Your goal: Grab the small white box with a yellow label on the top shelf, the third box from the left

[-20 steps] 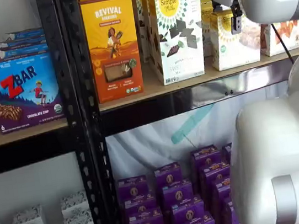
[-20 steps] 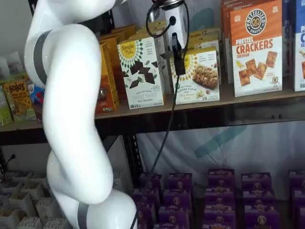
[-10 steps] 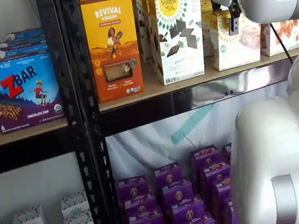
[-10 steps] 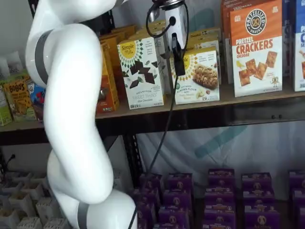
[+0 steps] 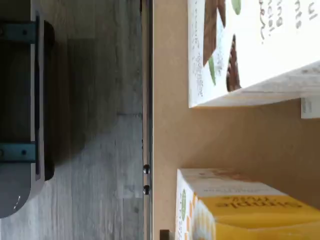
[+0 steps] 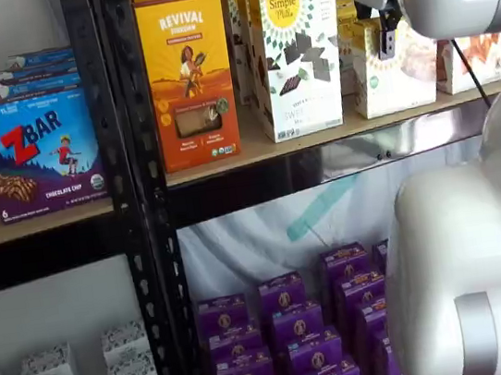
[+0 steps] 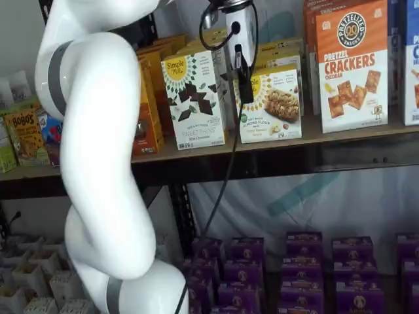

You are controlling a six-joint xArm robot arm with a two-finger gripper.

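The small white box (image 7: 272,108) with a yellow sunburst label stands on the top shelf (image 7: 347,133), right of a taller white Simple Mills box (image 7: 194,98). It also shows in a shelf view (image 6: 395,74). My gripper (image 7: 246,97) hangs in front of the small box's upper left corner, its black finger seen side-on, so I cannot tell its state. It shows in a shelf view (image 6: 387,47) too. In the wrist view the small box's yellow top (image 5: 250,215) and the taller box (image 5: 250,50) stand on the tan board (image 5: 170,130).
An orange Revival box (image 6: 188,75) stands left of the taller white box. A pretzel crackers box (image 7: 352,65) stands right of the small box. Purple boxes (image 7: 301,268) fill the lower level. A Zbar box (image 6: 36,152) sits in the left rack. My white arm (image 7: 98,150) fills the foreground.
The gripper has shifted very slightly in front of the small white box. The boxes have not moved.
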